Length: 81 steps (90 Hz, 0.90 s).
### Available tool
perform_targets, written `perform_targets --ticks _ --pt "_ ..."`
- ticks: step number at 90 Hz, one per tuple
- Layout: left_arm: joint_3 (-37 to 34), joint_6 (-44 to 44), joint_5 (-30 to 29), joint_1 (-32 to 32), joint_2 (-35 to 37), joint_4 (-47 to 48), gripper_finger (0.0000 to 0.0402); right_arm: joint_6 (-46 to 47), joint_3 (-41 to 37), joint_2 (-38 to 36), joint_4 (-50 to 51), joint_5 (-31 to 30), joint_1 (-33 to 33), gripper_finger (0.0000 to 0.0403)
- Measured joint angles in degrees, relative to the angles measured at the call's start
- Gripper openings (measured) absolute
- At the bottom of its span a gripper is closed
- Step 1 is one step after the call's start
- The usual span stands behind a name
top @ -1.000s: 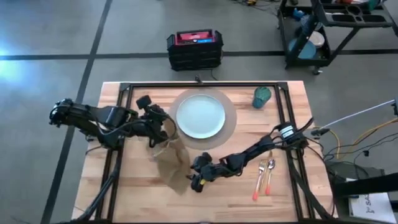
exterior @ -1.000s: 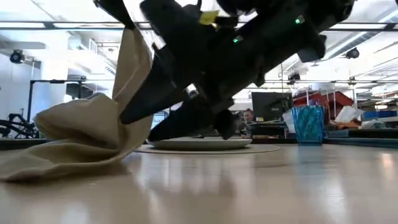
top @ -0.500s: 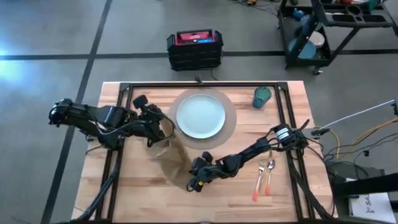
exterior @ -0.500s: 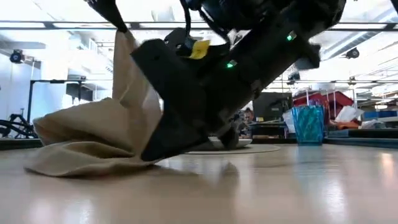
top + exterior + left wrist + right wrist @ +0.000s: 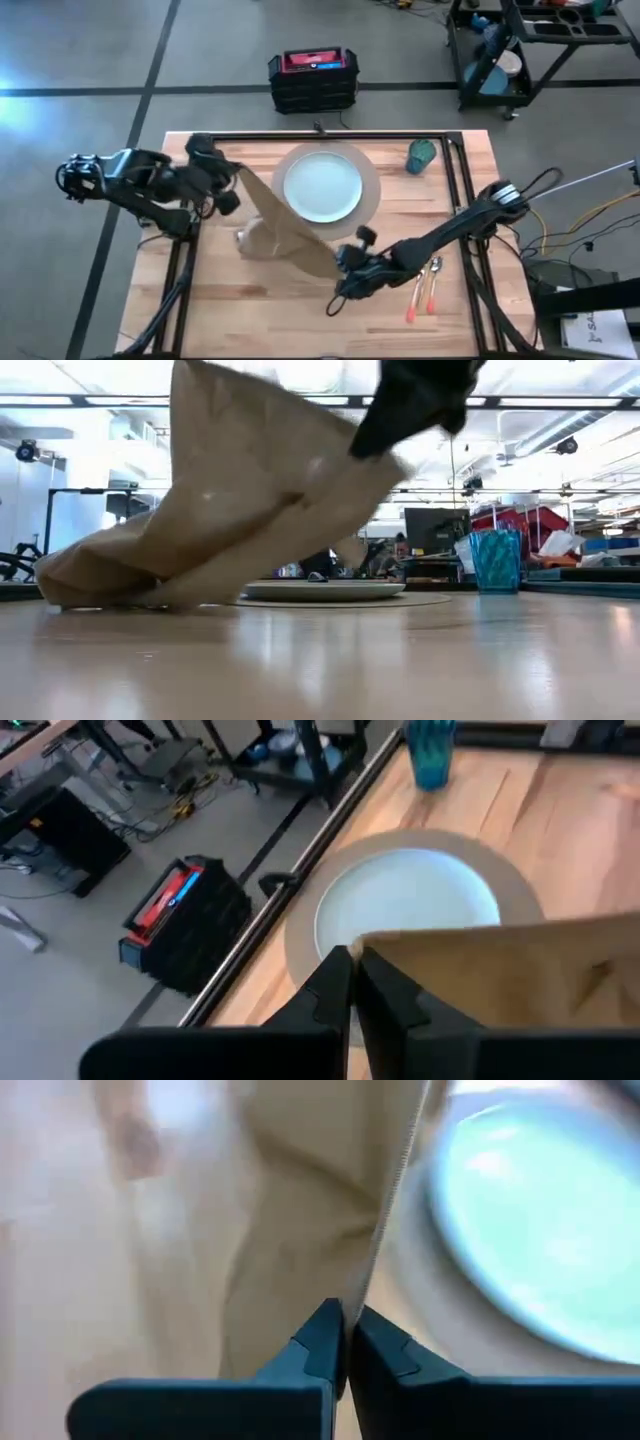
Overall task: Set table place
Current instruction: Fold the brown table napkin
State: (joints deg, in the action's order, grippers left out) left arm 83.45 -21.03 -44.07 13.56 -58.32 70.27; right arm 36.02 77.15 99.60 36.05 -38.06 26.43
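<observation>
Between both end effectors, napkin (image 5: 285,232)

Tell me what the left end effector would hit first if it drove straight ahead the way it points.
Probably the plate. The left end effector, shut on the napkin, points across it toward the cup; depth is unclear.

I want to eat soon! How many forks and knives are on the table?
1 fork, no knives. The fork and the spoon lie side by side near the table's right edge, beside the right arm, away from the plate.
</observation>
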Motion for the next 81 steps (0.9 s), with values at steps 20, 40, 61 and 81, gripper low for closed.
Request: perform_targets --ticks 20,40,61,81 --pt "3.24 2.90 0.56 0.00 -0.08 0.26 0.0000 -2.65 6.29 -5.20 17.40 -7.21 -1.53 0.0000" --pt "10.48 9.70 1.31 0.00 -2.10 0.20 0.0000 -5.99 17.92 -7.07 36.50 -15.46 -3.76 0.0000" --pt "21.31 13.04 1.10 0.00 -4.02 3.20 0.0000 -11.49 31.95 -7.90 46.27 -16.11 -5.82 0.0000" --pt "23.92 11.95 1.05 0.00 -4.58 7.76 0.0000 -14.08 41.06 -7.94 52.02 -19.83 -6.11 0.0000"
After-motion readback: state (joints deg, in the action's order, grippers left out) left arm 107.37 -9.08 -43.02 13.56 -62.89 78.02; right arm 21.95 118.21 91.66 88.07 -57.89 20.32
